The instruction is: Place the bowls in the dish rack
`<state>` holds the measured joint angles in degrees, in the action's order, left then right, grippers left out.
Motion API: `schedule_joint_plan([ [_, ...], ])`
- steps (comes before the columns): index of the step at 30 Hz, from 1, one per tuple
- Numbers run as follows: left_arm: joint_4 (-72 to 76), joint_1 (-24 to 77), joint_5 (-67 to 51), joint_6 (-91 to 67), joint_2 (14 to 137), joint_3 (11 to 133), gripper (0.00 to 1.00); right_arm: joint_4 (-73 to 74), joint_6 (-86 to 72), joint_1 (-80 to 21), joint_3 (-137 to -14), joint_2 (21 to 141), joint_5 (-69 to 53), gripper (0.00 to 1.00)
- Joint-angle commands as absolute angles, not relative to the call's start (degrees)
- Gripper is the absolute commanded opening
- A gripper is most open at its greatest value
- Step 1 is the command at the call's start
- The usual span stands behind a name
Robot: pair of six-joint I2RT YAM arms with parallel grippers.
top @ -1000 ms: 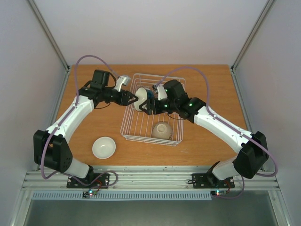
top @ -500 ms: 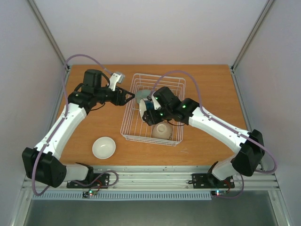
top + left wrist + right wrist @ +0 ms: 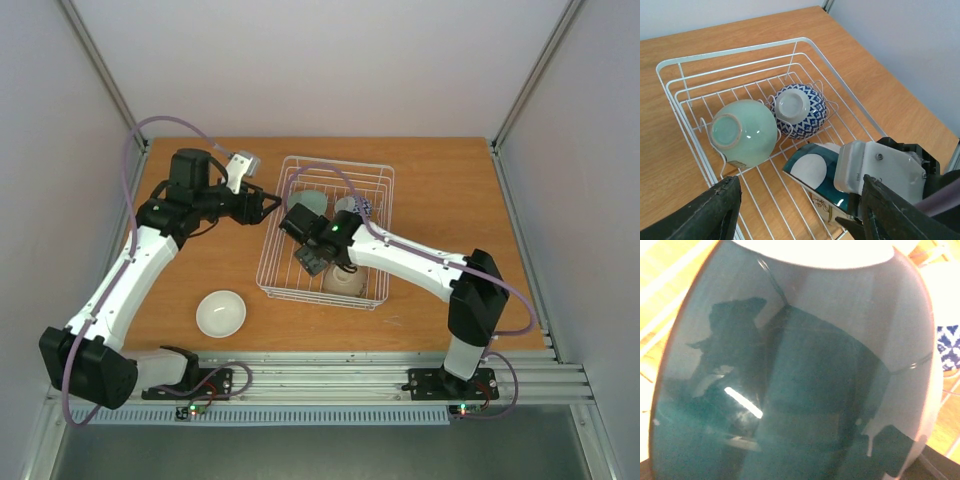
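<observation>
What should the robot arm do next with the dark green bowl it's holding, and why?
Probably the right pincer should ease the glossy dark teal bowl down onto the white wire dish rack, then let go. It grips the bowl tilted inside the rack, right beside the blue-and-white patterned bowl propped up there, so a resting spot looks close.

left arm: rises from near-left base, forearm angled right; left gripper fingers spread, holding nothing. right arm: elbow folded near-right, forearm stretched left; right gripper clamped on teal bowl.
</observation>
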<state>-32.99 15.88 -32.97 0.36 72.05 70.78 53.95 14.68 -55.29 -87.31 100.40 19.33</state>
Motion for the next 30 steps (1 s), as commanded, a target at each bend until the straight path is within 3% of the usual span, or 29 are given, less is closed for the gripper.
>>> schedule_joint_plan([
  [1,-31.15,15.71,-32.43,1.85,71.08,69.91,0.65,56.18,17.00,-56.64,-91.09,101.38,28.85,0.01],
  [15,-31.62,15.69,-31.90,2.33,72.07,70.22,0.65,63.02,19.82,-60.34,-97.61,111.74,38.40,0.01],
  [30,-31.64,15.70,-29.65,2.91,69.70,70.15,0.66,67.67,20.22,-62.41,-102.49,119.58,39.56,0.01],
])
